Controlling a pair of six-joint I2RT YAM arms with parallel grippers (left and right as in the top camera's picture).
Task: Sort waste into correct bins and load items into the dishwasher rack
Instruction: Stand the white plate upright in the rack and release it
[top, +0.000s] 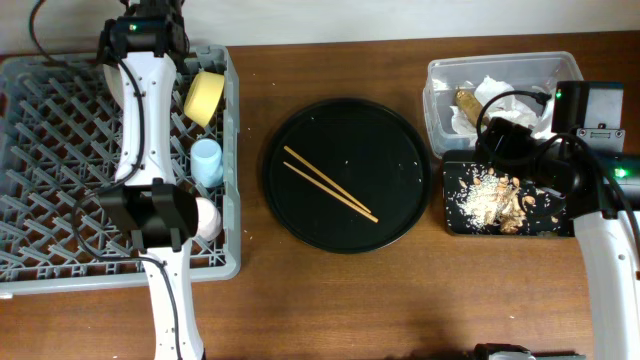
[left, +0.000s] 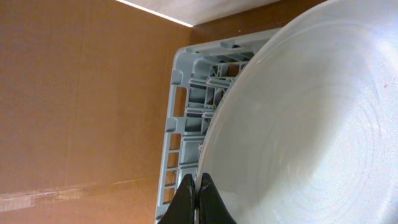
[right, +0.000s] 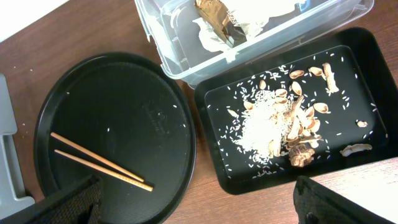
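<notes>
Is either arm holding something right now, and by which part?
The left fingers pinch the pale plate by its rim, at the dishwasher rack. The right fingers are spread apart and hold nothing.

- Overhead: the light is bright and even and comes from above. The counter (top: 400, 300) shows only soft, faint shadows beside the arms, and the round black tray (top: 347, 175) carries a dull sheen. Fine detail is slightly soft.
- Left wrist: the plate (left: 311, 124) is pale, smoothly shaded and a little out of focus. A blown-out white strip crosses the far edge. The jaws of the left gripper (left: 196, 199) read as a near-black silhouette.
- Right wrist: focus is crisp. Glare streaks the rim of the clear tub (right: 273, 37), and the far left corner is washed white. The jaws of the right gripper (right: 202, 208) blur darkly in the near corners.
</notes>
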